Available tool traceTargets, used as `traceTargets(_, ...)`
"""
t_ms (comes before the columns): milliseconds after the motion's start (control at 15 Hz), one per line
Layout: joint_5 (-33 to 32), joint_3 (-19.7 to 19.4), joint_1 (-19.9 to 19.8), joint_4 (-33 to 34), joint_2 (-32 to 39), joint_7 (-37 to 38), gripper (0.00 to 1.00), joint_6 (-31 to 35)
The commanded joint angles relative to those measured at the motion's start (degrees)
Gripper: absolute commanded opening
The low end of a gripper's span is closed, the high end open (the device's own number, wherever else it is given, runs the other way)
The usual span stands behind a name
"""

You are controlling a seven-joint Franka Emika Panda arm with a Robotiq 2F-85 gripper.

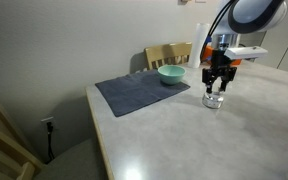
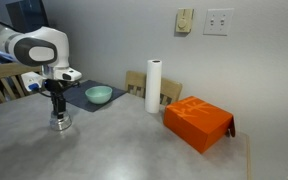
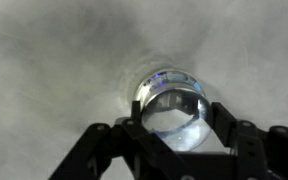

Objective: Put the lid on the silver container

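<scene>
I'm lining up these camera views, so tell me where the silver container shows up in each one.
In an exterior view: the silver container sits right of centre, directly under the gripper.
In an exterior view: far left, again under the gripper.
Wrist view: low centre, framed by the gripper.
Shared landmark: the teal bowl, in both exterior views only.

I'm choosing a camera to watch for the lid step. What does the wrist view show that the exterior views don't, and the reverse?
Wrist view only: a close look down onto the silver container, shiny and round, between the dark fingers. Exterior views only: the teal bowl on a dark mat, the paper towel roll, the orange box, the arm. Shared: the gripper directly over the silver container on the grey table.
</scene>
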Motion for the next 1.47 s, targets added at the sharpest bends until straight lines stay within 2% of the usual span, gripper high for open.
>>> traceTargets(0, 1.1, 1.0, -0.7, 0.6, 1.1, -1.4, 0.44, -0.8)
traceTargets(600, -1.4, -0.1, 1.0, -0.2, 1.6, 0.5, 0.44, 1.6)
traceTargets(933, -4.7, -1.9, 1.9, -0.1, 2.7, 3.1, 0.44, 3.8)
traceTargets(1400, -7.5, -3.0, 2.3, 0.5, 3.5, 6.2, 0.44, 4.1)
